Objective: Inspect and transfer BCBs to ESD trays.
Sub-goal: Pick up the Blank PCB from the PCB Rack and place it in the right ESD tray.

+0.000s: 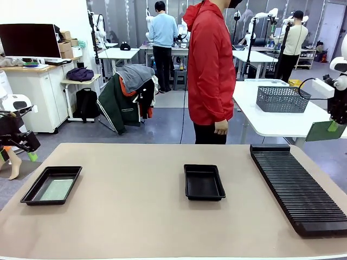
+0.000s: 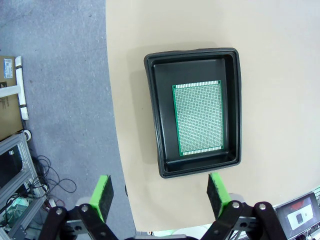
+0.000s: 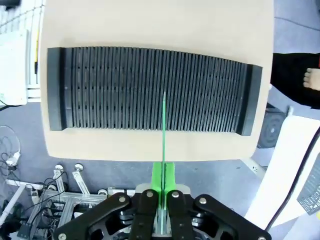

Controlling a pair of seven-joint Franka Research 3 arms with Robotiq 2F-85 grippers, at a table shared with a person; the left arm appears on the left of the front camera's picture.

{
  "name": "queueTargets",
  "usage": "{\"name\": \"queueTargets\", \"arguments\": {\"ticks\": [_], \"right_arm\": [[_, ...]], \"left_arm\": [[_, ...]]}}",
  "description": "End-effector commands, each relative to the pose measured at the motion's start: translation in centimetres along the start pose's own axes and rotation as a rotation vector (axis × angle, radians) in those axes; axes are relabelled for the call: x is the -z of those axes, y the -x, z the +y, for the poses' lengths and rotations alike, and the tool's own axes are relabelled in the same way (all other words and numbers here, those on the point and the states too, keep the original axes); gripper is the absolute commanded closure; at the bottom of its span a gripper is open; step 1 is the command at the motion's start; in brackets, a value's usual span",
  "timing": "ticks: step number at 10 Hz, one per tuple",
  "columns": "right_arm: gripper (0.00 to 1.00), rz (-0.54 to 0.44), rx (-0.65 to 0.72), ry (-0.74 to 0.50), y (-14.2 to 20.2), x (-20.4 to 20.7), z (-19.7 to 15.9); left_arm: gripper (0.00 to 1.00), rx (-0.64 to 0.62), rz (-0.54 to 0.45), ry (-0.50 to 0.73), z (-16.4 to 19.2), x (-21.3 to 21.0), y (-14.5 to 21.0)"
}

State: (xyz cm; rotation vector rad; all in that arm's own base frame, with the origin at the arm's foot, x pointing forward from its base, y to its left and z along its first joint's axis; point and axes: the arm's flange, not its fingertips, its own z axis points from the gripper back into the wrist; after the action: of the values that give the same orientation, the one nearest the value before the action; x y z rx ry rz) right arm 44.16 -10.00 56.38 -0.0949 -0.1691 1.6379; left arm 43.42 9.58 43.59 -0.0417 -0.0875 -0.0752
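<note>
Right wrist view, nearest first: the right hand (image 3: 163, 175) is clenched on a circuit board (image 3: 163, 125). The board shows edge-on as a thin green line rising from between the pads. Beneath it lies the slotted rack (image 3: 155, 90), which looks bare of boards.

In the left wrist view the left hand (image 2: 160, 192) is released, with its green pads wide apart. It hovers above the filled tray (image 2: 155, 125), where a second board (image 2: 198, 118) lies flat on the floor.

On the tabletop (image 1: 135, 216) in the front view, the empty tray (image 1: 204, 198) sits at the middle. The filled tray is well to its left and a little nearer the robot. The rack runs along well to its right. The right hand hangs high, far to the right of the empty tray and near the rack's right long side, with the board slanting below it. Beyond the empty tray, at the far side, stands a person in a red jacket (image 1: 210, 65), one hand (image 1: 220, 128) hanging just past the tabletop's edge.

The held board probably belongs in the empty tray, and I see three risks in getting it there:
- **Slipping:** the grip seems to be on one margin only, so a quick swing could let the board pivot or slip.
- **Snagging:** the path to the empty tray crosses the rack, and a low corner could catch a rib.
- **Jamming:** a board that comes down tilted could land on the flared rim and wedge against a wall instead of lying flat.
</note>
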Motion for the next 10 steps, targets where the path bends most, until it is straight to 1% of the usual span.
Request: {"name": "queueTargets", "arguments": {"ticks": [1, 4, 5, 6, 10], "right_arm": [[1.00, -0.022, 0.022, -0.016, 0.2, -1.2, -0.9], [1.00, -0.027, 0.033, -0.022, 0.0, -2.5, -1.3], [1.00, -0.033, 0.042, -0.018, 0.1, -2.6, -1.4], [1.00, -0.002, 0.008, -0.013, 0.2, -2.3, -0.8], [1.00, -0.002, 0.008, -0.013, 0.2, -2.3, -0.8]], "left_arm": [[0.00, 0.007, -0.001, -0.001, 0.1, 0.1, 0.2], [0.00, 0.007, -0.001, -0.001, 0.1, 0.1, 0.2], [0.00, 0.007, -0.001, -0.001, 0.1, 0.1, 0.2], [0.00, 0.007, -0.001, -0.001, 0.1, 0.1, 0.2], [0.00, 0.007, -0.001, -0.001, 0.1, 0.1, 0.2]]}}
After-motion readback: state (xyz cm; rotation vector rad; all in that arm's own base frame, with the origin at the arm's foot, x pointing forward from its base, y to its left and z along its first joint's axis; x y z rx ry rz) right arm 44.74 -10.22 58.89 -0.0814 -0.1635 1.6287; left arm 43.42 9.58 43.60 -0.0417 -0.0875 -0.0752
